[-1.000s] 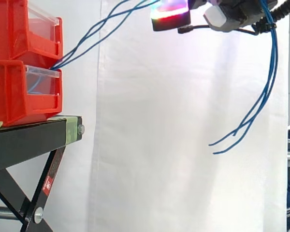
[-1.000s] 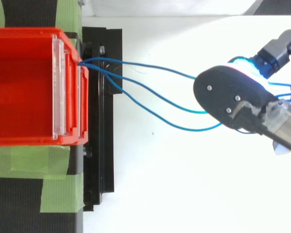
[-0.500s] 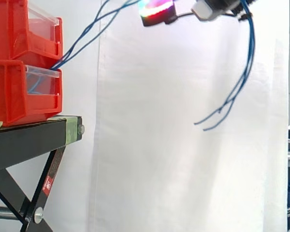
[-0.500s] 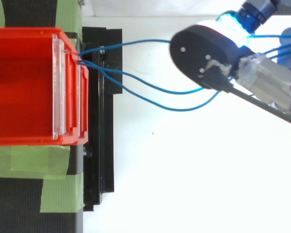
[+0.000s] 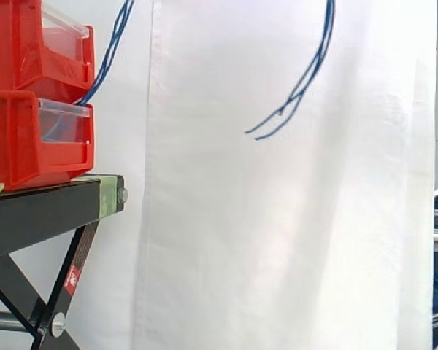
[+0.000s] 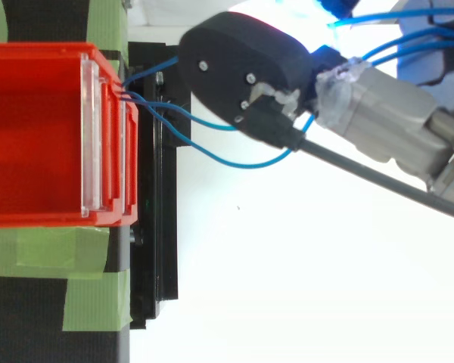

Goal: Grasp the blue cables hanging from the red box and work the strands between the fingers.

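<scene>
A white curtain (image 5: 277, 240) hangs in soft vertical folds behind two stacked red bins (image 5: 18, 135) of glossy moulded plastic, each fronted by a clear panel (image 5: 62, 120). They sit on a black metal bench (image 5: 36, 211) with crossed legs, its top strapped with matt green tape (image 6: 91, 302). From above, the robot hand (image 6: 238, 72) appears as a smooth black oval shell studded with small screws, joined to a grey, blocky wrist section (image 6: 386, 125) that runs off to the right. A cyan glow shows at its far edge. The blue cables (image 6: 246, 165), thin and slick, leave the gap between the bins at their front lip and fan out. They pass beneath the black shell and come out again beyond it at the upper right. How far the robot hand is open cannot be told from these views, but it has hold of the strands. In the side view the strands climb steeply from the bins' front and leave the top edge. Further right they drop back in as a loose bundle, whose free ends (image 5: 266, 130) curl in mid-air well clear of the bins. Seen from above, the shell lies just beside the bins' front and overlaps the bench's outer edge. Open white space lies below and to the right of it.
</scene>
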Available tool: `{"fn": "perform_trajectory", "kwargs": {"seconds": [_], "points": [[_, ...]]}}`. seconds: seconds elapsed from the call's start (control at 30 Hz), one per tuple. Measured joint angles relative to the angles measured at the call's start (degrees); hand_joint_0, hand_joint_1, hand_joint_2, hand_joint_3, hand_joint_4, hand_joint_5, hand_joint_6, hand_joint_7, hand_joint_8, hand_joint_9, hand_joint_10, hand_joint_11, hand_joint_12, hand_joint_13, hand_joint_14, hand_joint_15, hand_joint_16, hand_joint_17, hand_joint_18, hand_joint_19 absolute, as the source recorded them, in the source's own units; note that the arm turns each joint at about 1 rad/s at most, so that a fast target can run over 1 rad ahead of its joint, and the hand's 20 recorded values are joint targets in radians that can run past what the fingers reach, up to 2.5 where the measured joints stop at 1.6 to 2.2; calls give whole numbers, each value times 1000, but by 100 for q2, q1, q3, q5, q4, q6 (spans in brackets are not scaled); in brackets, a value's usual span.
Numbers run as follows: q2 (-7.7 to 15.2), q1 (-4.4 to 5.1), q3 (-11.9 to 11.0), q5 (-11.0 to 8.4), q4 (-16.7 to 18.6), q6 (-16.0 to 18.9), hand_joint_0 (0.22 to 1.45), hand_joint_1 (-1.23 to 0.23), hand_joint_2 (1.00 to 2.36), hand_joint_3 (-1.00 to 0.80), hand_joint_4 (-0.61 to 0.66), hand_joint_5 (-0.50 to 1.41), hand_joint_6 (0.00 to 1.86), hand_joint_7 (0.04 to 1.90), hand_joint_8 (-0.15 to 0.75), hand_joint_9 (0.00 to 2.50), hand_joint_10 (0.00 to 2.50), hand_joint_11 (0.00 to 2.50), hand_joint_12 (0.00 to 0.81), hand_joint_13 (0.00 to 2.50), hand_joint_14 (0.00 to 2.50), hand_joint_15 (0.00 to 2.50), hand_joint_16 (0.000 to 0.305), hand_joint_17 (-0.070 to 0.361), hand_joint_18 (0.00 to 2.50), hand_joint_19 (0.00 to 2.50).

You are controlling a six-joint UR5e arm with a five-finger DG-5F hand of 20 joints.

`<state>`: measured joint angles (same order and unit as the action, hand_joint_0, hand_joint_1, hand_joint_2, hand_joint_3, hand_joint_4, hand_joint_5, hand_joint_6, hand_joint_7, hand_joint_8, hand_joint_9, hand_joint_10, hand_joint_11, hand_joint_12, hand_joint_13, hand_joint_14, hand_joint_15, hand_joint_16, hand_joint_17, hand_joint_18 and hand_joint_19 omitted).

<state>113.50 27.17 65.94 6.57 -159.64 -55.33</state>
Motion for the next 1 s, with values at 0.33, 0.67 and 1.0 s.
{"fn": "perform_trajectory", "kwargs": {"seconds": [0.33,0.67,1.0], "points": [[-90,24,-4,229,477,-11,1117,-613,1007,372,298,-26,1486,981,507,1641,2500,2500,726,1976,2500,1785,259,194,2500,608],[-124,53,-4,199,855,200,1118,-613,1007,362,306,-24,1486,983,507,1641,2500,2500,726,1976,2500,1785,259,194,2500,608],[-121,104,5,170,989,1589,1118,-614,1007,362,302,-24,1485,982,507,1641,2500,2500,726,1976,2500,1785,259,194,2500,608]]}}
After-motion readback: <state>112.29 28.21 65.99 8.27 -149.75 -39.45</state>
